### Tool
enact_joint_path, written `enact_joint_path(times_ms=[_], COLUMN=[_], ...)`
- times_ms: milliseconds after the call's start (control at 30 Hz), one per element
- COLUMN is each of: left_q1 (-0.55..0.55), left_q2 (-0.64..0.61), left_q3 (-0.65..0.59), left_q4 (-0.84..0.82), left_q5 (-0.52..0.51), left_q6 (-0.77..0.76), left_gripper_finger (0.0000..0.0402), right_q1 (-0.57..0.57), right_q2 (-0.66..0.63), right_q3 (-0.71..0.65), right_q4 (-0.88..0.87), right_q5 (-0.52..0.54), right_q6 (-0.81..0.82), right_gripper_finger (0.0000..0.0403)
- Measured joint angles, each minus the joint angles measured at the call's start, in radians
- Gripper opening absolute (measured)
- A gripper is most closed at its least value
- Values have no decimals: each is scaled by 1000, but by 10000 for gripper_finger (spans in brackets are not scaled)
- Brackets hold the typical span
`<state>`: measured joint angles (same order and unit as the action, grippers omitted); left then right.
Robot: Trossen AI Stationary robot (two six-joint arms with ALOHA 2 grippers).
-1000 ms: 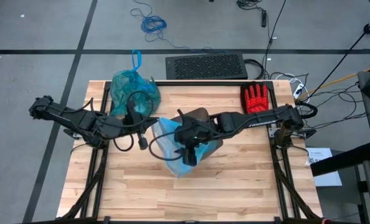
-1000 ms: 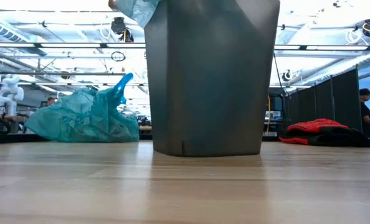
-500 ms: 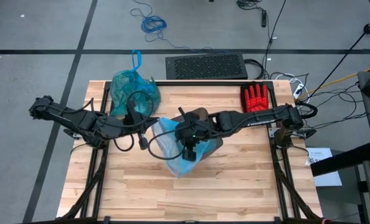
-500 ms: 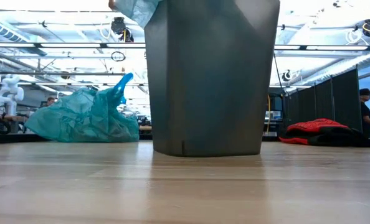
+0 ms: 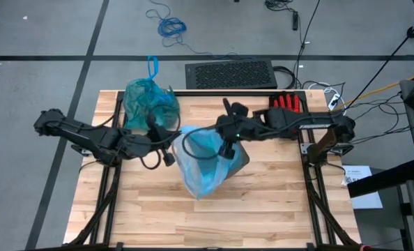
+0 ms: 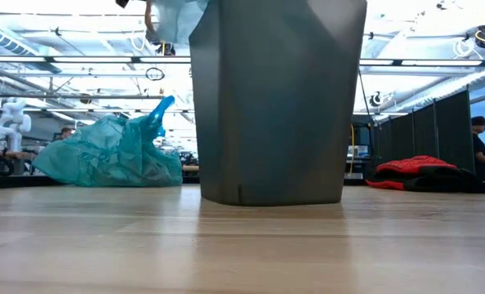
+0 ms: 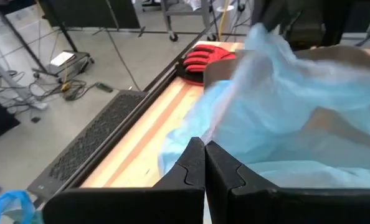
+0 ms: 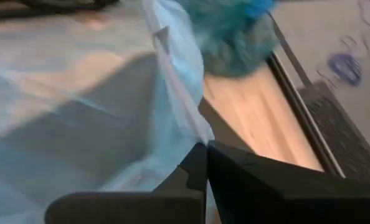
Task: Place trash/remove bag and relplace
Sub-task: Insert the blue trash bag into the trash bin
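A grey bin [image 5: 239, 162] stands mid-table, tall in the low view [image 6: 275, 98]. A pale sky-blue plastic bag [image 5: 203, 167] is draped over it, mouth spread between my grippers. My left gripper [image 5: 169, 155] is shut on the bag at the bin's left. My right gripper [image 5: 228, 148] is shut on it over the bin's far side. The bag [image 5: 148, 101], teal-green and bunched, rests on the table's far left corner [image 6: 112, 155]. The trash is out of view. My left gripper pinches the pale blue bag's rim [image 7: 211, 132] between its two shut fingers, coming from the table's left. The plastic runs from the fingertips toward the bin. How many layers are held does not show. My right gripper pinches an edge of the pale blue bag [image 8: 186, 134] between its shut fingers, reaching in from the table's right. The plastic rises in a drawn ridge from the fingertips. The rest of the bag hangs over the bin.
A red glove [image 5: 287, 103] lies at the table's far right, partly under my right arm. A black grille mat [image 5: 231, 73] lies on the floor beyond the far edge. People stand in the room at the right [image 6: 481, 147]. Bare wood lies near the front edge.
My right gripper has gone from the bin's near side toward the far right, taking the pale blue bag's edge along. The bag's mouth now stands spread wider over the bin. My left gripper has shifted slightly toward the bin.
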<state>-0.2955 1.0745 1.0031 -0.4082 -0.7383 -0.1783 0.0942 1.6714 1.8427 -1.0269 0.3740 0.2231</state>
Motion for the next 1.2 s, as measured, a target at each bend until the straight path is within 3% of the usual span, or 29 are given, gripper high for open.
enact_joint_path(times_ms=[533,1200], left_q1=[142,158], left_q2=[86,104], left_q3=[0,0], left_q4=[1,-57], left_q5=[57,117], left_q6=[0,-49], left_gripper_finger=[0,0], right_q1=[-211,-188], right_q2=[0,-15], right_q3=[-95,-112], right_q4=[-137,-305], right_q5=[19,16], right_q6=[27,91], right_gripper_finger=[0,0])
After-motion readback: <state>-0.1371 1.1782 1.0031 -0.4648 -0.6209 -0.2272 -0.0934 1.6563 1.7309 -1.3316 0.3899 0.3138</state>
